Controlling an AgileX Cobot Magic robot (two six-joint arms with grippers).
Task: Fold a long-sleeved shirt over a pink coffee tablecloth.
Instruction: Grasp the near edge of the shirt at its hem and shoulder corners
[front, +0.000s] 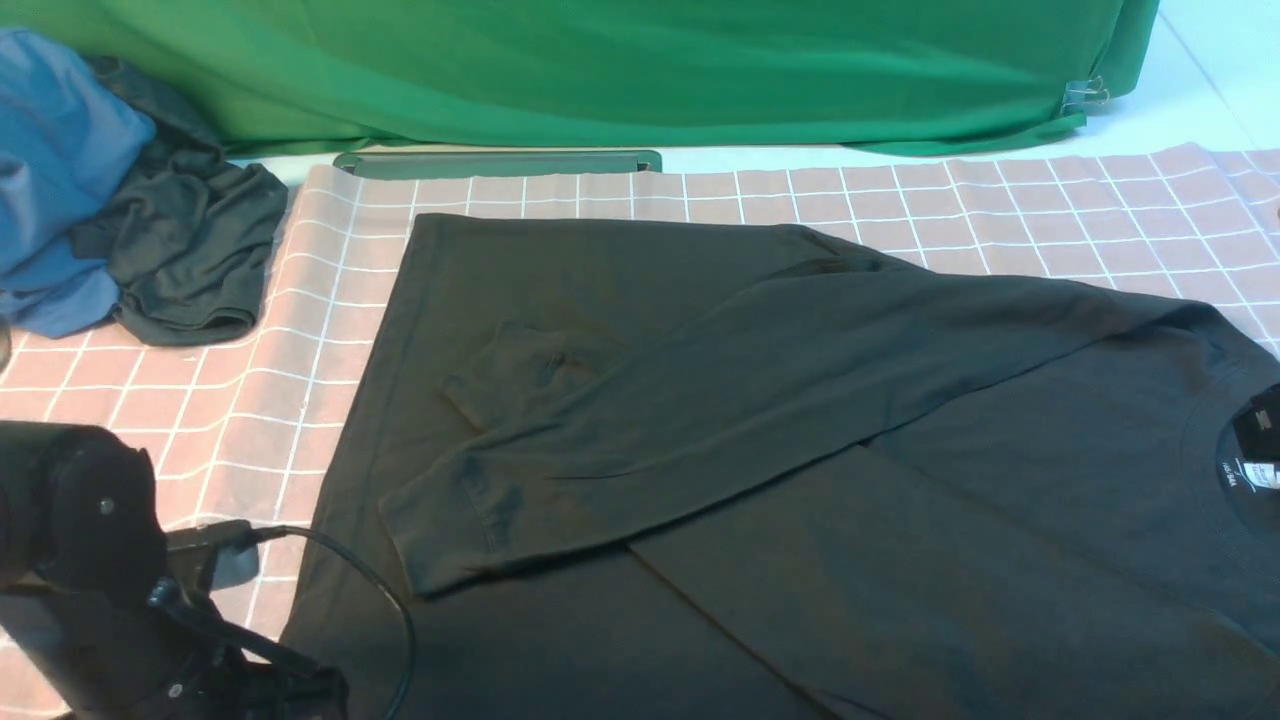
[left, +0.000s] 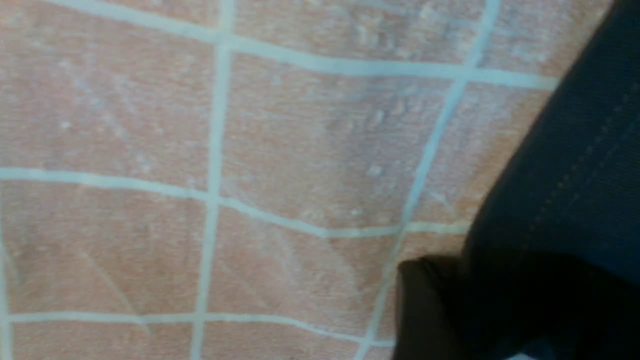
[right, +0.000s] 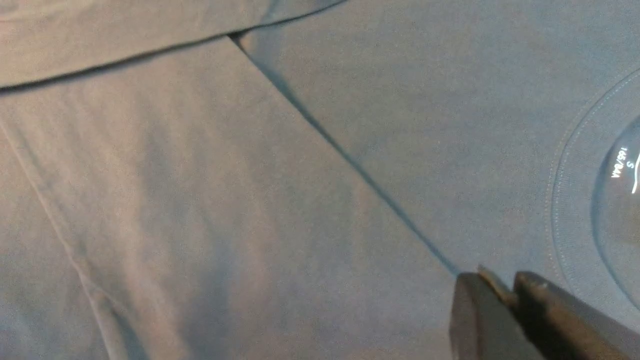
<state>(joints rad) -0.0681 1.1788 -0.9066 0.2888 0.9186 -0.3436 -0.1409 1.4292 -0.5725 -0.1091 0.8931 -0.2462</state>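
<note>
The long-sleeved shirt (front: 700, 400) lies flat and black on the pink coffee tablecloth (front: 250, 400), neck (front: 1250, 450) to the right, both sleeves folded across its body. My left gripper (front: 290, 690) sits low at the shirt's near left hem corner. In the left wrist view one dark finger (left: 425, 310) rests on the tablecloth (left: 250, 150) right against the stitched hem (left: 575, 165); the other finger is lost in darkness. My right gripper (right: 500, 287) hovers over the shirt's body beside a sleeve's fold edge (right: 350, 160), near the collar (right: 565, 200), fingers almost together with nothing between them.
A blue garment (front: 50, 180) and a smaller dark grey-green garment (front: 190, 250) are heaped at the back left. A plain green cloth (front: 600, 70) hangs along the back, with a flat dark green strip (front: 500, 162) before it. A black cable (front: 380, 590) loops from the left arm.
</note>
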